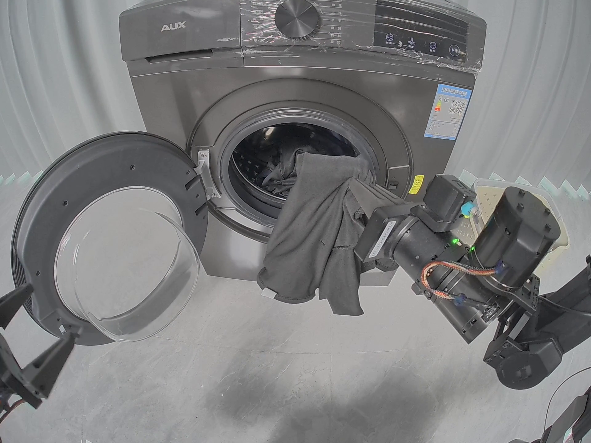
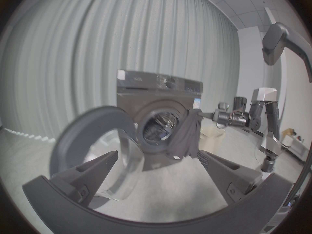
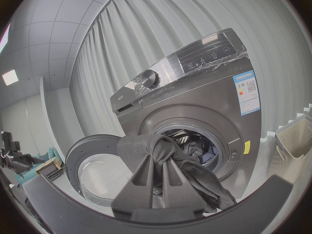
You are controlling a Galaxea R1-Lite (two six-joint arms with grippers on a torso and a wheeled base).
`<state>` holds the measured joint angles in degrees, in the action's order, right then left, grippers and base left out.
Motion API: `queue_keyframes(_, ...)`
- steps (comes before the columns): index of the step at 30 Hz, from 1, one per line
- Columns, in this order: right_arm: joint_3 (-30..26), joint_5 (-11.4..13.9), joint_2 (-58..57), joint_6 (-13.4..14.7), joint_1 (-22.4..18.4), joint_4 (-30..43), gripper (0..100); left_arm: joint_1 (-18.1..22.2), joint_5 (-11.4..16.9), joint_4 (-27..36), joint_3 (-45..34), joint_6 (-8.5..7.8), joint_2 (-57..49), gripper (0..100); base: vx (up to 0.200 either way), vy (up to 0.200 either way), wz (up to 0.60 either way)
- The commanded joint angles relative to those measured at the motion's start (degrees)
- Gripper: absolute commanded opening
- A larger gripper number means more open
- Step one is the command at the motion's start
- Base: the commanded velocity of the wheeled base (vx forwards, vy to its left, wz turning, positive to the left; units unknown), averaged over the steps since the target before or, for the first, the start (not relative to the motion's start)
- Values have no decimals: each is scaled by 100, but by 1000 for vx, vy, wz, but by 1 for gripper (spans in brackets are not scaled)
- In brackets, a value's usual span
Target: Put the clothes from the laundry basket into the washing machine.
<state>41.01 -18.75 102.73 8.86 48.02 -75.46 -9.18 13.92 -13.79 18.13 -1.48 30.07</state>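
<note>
While my left claw (image 1: 48, 312) hangs low at the far left, just off the outer rim of the door (image 1: 92, 173), its two fingers (image 2: 97, 168) stand wide apart with nothing between them. The door is swung fully open to the left of the washing machine (image 1: 184, 32), its clear bowl facing me. At the middle of the machine's front the drum (image 1: 258, 155) gapes, and dark clothes (image 3: 195, 148) lie inside it. A dark grey garment (image 1: 308, 235) hangs from my right claw in front of the opening. Its top is held up outside the drum, and the rest hangs free in front of the machine, with the hem near the machine's bottom edge above the floor (image 1: 246, 352). My right claw (image 1: 360, 195) is clamped tight on a bunched fold at the garment's right side, just in front of the right rim of the opening. The pale laundry basket (image 1: 489, 195) stands beside the machine's right corner, behind my right arm. I cannot tell what it holds.
</note>
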Motion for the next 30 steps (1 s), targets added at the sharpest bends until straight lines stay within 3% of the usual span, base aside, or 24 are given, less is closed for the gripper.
queue_keyframes(1,171,56,45,1,15,-13,0,-1139,621,-1188,-345,-178,3198,100,0,0,0)
queue_keyframes(5,179,56,45,1,15,-4,0,-1402,629,-1653,-257,-151,4041,100,0,0,0)
queue_keyframes(10,171,56,45,1,15,-4,0,-1402,911,-2444,-204,-134,4973,100,0,0,0)
queue_keyframes(15,171,47,54,1,32,-13,0,-1429,946,-3130,-125,-134,5773,100,0,0,0)
queue_keyframes(25,179,38,107,1,50,-13,0,-1684,1016,-4466,253,227,7118,100,0,0,0)
queue_keyframes(30,135,38,124,10,111,-74,0,-1684,1060,-4958,472,235,7777,100,0,0,0)
